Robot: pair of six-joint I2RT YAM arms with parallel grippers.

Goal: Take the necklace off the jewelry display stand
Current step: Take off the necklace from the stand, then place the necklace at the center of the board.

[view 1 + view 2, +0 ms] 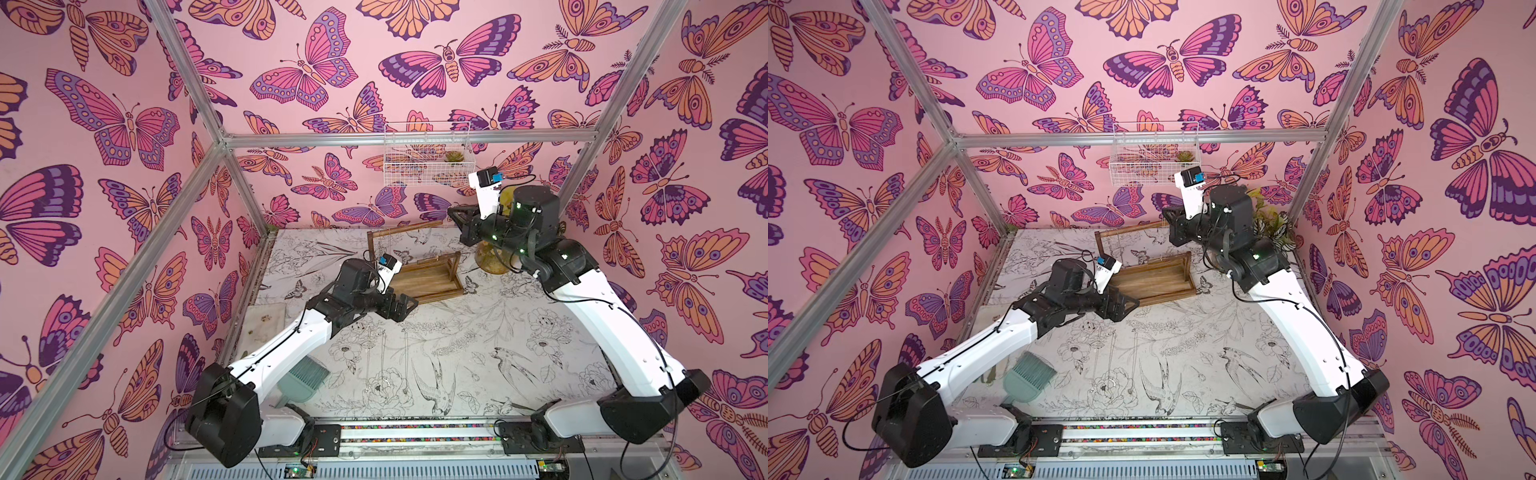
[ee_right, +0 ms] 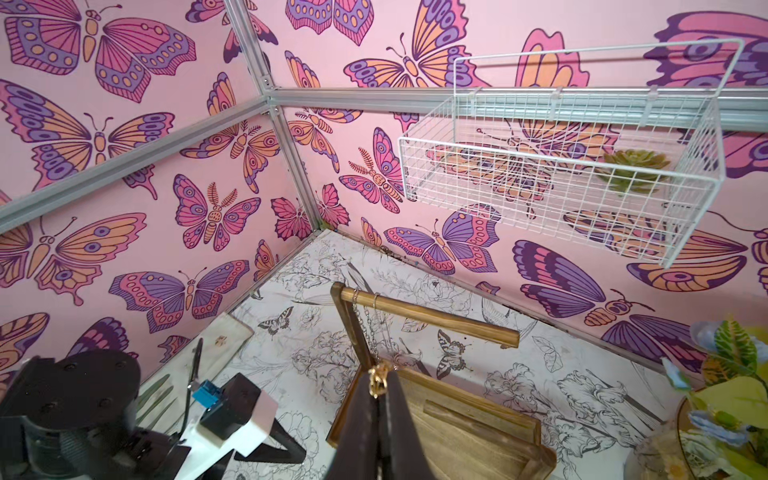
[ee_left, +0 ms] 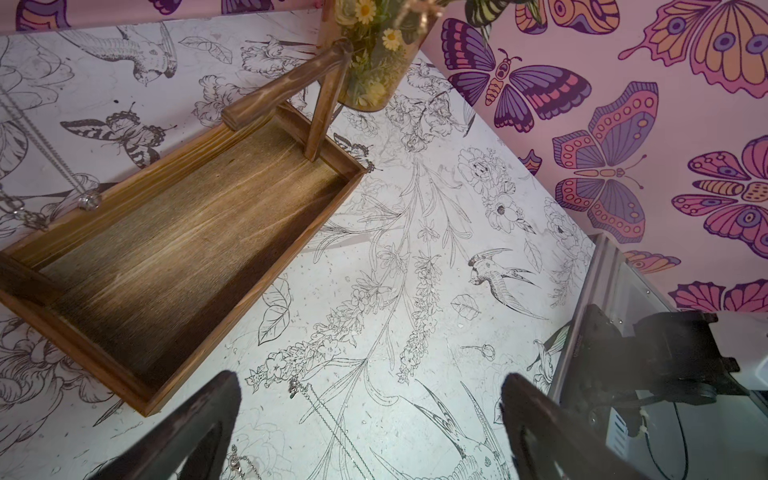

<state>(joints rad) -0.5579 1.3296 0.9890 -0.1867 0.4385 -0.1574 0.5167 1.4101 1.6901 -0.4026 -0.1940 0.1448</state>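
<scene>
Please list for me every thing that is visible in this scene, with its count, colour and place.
jewelry display stand: one, dark brown wood, rear middle of table.
necklace: at least one, gold-toned, hanging from the stand's crossbar.
loose chains: at least two, silvery, flat on table before the stand.
wire basket: one, white, on rear rail.
succulent: one, green, inside basket.
vase of flowers: one, amber, right of stand.
dustpan: one, teal, front left.
board: one, whitish, left edge.
left claw: black, open, at stand's front corner.
right claw: black, shut on the necklace, above the stand.
</scene>
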